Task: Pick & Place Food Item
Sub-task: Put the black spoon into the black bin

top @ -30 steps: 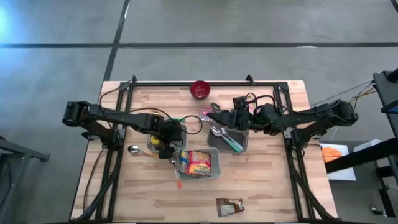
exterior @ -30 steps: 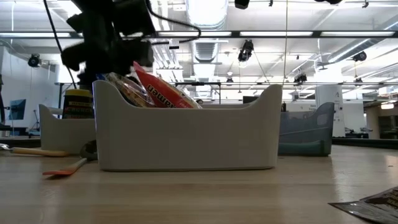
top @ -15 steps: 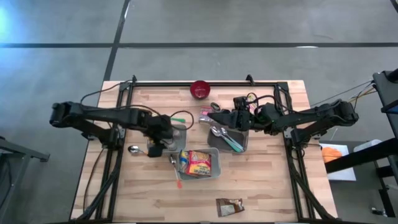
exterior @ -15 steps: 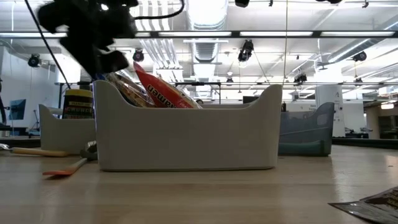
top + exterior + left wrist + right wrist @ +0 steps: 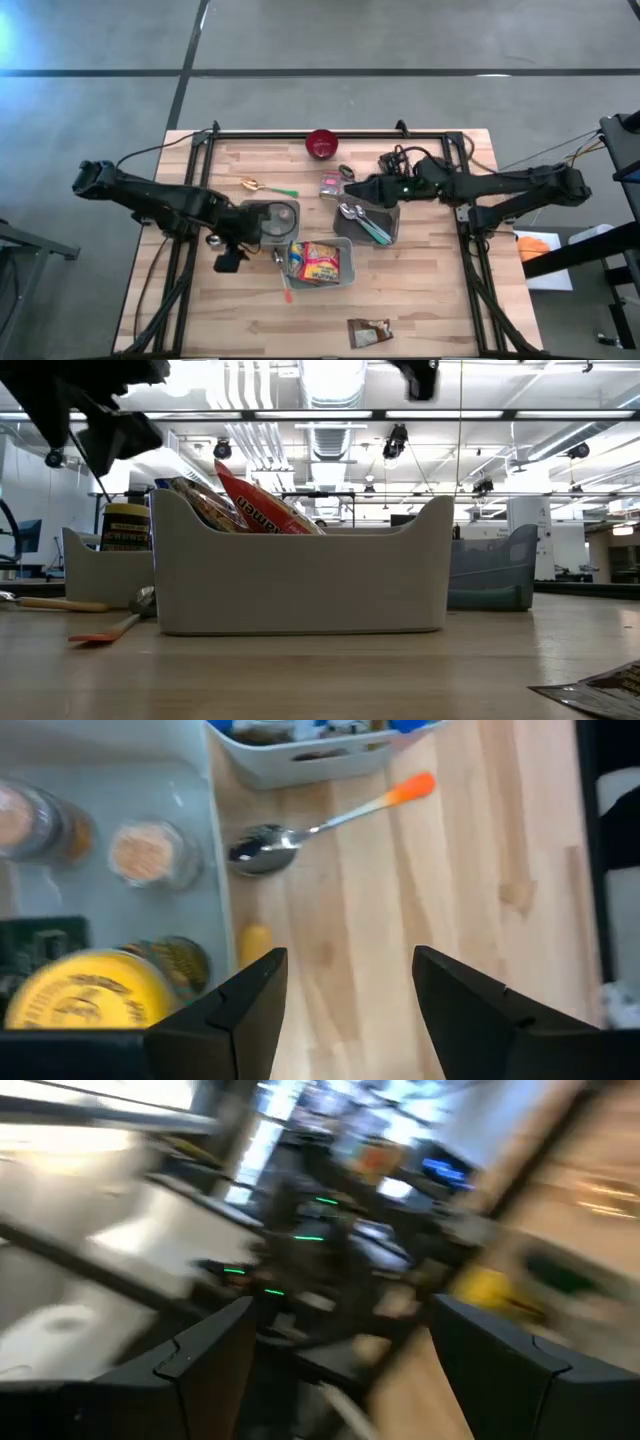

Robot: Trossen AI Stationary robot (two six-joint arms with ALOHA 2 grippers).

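A grey bin [image 5: 270, 222] at the table's middle left holds a yellow can [image 5: 85, 998] and small jars [image 5: 150, 850]. The white bin [image 5: 345, 268] beside it holds red and yellow food packets [image 5: 318, 262]. A brown packet [image 5: 368, 332] lies flat near the table's front edge. My left gripper [image 5: 228, 263] hangs above bare wood just left of the grey bin, open, with nothing between its fingers [image 5: 240, 1010]. My right gripper [image 5: 348, 190] is raised over the dark bin [image 5: 372, 225] of spoons, open and with nothing in it.
A spoon with an orange handle [image 5: 330, 820] lies between the two bins, a gold spoon with a green handle [image 5: 265, 187] beyond the grey bin. A red bowl [image 5: 320, 143] stands at the far edge. Bare wood stretches along the front left.
My left gripper has risen from over the grey bin and swung toward the table's left and near edges; the yellow can has stayed in the bin. My right gripper has tipped upward toward level above the dark bin.
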